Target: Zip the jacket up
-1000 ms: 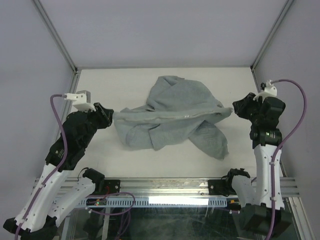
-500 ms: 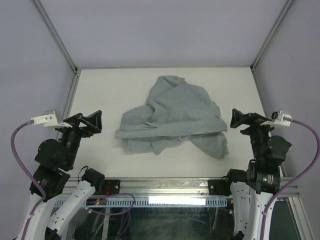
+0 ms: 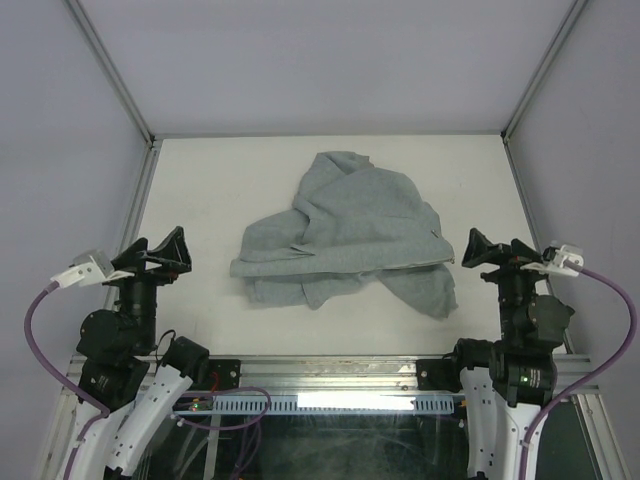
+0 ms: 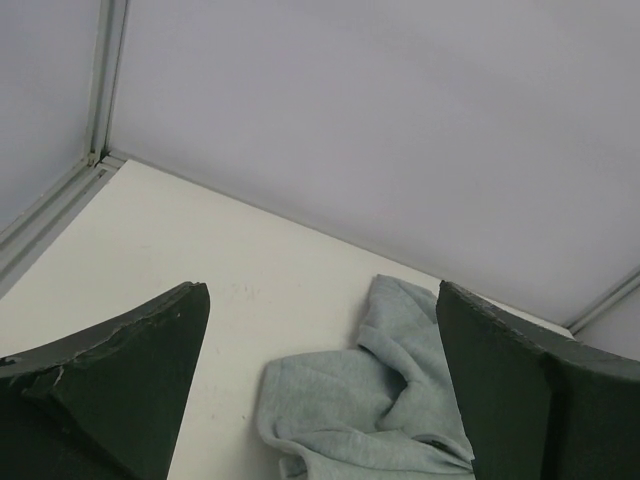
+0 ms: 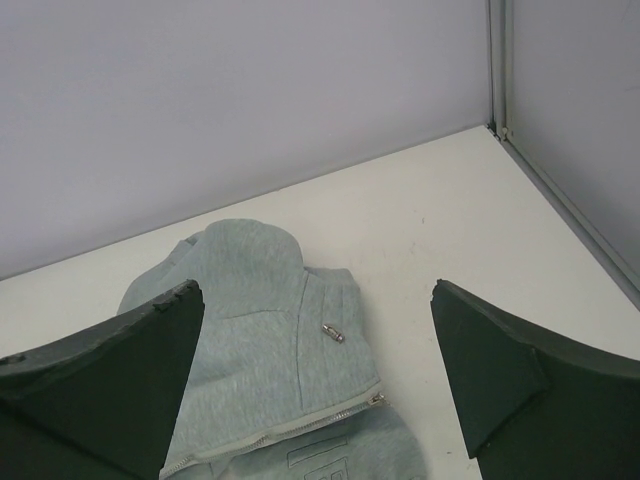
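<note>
A: Both arms have been drawn back toward the near edge since a second ago, and the jacket has been released and lies flatter.

B: What room is left?

A: Bare table is seen along the far edge and on both sides of the jacket, which lies rumpled mid-table.

B: And the grippers?

A: The left gripper and right gripper are held raised with fingers spread wide and nothing pinched. The jacket is flanked by them, apart from each.

B: The zip?

A: A metal pull is seen on the fabric; whether the teeth are joined cannot be told.
</note>
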Controlling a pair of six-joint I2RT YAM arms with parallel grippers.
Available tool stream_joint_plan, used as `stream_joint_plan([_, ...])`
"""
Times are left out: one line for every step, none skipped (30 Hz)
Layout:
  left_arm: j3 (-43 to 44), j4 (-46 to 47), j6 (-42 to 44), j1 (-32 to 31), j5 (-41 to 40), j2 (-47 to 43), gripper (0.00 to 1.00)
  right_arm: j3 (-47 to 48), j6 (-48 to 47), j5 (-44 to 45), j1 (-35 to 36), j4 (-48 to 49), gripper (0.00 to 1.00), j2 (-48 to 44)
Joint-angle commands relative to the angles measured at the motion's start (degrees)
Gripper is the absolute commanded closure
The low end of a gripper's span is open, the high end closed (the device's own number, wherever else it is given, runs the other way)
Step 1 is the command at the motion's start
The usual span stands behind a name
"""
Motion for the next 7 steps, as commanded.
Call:
stream_joint_plan([0.21, 4.46, 1.74, 0.62, -2.42, 0.89, 0.01, 0.53, -0.57, -1.53, 0.29, 2.9, 0.01, 1.79])
stream_joint_plan([0.21, 4.44, 1.72, 0.62, -2.42, 1.06, 0.01, 0.53, -0.65, -1.76, 0.35, 3.01, 0.01, 1.63])
stream_joint_plan([0.21, 4.41, 1.75, 0.61, -2.33, 1.19, 0.01, 0.51, -1.08, -2.41, 0.3, 3.31, 0.01, 1.33])
stream_joint_plan([0.21, 4.35, 1.72, 0.6, -2.28, 1.3, 0.01, 0.5, -1.64, -3.37, 0.31, 3.61, 0.01, 0.93])
stream_joint_plan([0.17, 4.37, 1.75, 0.62, -2.27, 1.39, 0.01, 0.53, -2.01, -3.92, 0.36, 3.71, 0.01, 0.87])
stream_joint_plan([0.14, 4.37, 1.73, 0.62, -2.24, 1.4, 0.01, 0.7, -2.1, -4.12, 0.3, 3.67, 0.01, 0.98])
stream_joint_plan([0.14, 4.35, 1.75, 0.6, -2.26, 1.47, 0.01, 0.75, -2.11, -4.1, 0.3, 3.65, 0.01, 1.15])
